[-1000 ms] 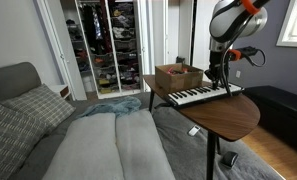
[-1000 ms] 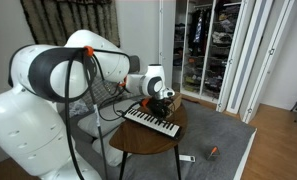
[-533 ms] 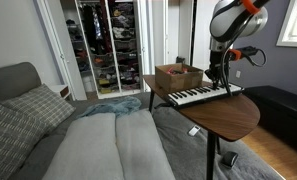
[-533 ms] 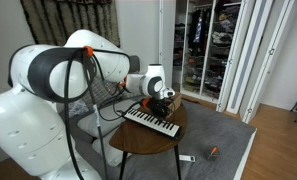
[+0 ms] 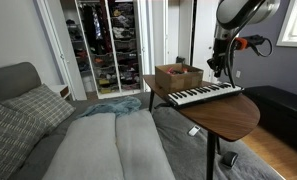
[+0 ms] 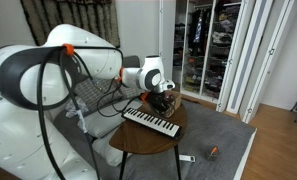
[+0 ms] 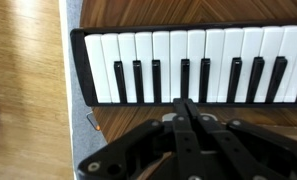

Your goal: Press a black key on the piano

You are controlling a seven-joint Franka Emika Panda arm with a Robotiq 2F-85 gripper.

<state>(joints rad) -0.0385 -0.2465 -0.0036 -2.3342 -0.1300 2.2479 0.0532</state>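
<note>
The piano [image 5: 201, 94] is a slim white keyboard with white and short black keys, lying on a round brown table [image 5: 228, 115]. It also shows in an exterior view [image 6: 150, 121] and fills the top of the wrist view [image 7: 188, 55]. My gripper [image 7: 186, 103] is shut, its two fingers pressed together, tips over the near ends of the black keys. In an exterior view the gripper [image 5: 220, 67] hangs above the keyboard's right end, clear of the keys. It also shows in an exterior view [image 6: 166, 102].
A brown cardboard box [image 5: 179, 75] stands on the table behind the piano. A grey bed [image 5: 98, 140] with pillows lies beside the table. An open closet [image 5: 106, 45] is at the back. Wooden floor [image 7: 23, 90] shows beside the table edge.
The arm has risen: the gripper lifted up off the keyboard's right end and now hangs above it.
</note>
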